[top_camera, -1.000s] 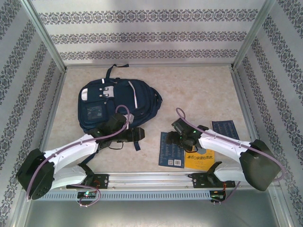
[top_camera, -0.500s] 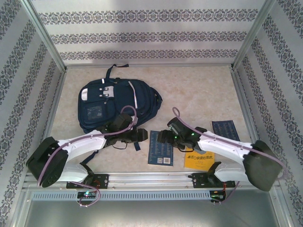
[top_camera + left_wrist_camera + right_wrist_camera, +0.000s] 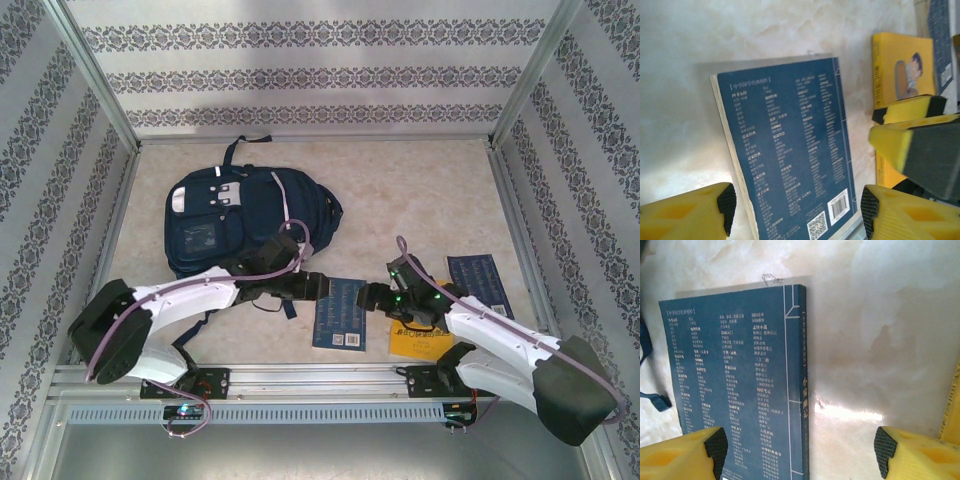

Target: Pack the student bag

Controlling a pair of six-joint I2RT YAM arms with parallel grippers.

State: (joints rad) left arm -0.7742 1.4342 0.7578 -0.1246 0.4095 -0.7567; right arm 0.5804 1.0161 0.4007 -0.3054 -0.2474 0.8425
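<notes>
top external: the student bag (image 3: 245, 215) lies flat at the far left of the worktop (image 3: 420, 190). the left pincer (image 3: 322, 288) and right pincer (image 3: 368, 297) both gape wide, flanking the blue book (image 3: 340, 313).

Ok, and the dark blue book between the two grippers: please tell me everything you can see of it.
The blue book is a thin paperback, closed, lying flat on the pale table beside a yellow book. Its dark blue cover carries columns of white print, a barcode and a QR code. The left gripper and right gripper, both open, hover at it; contact cannot be told.
</notes>
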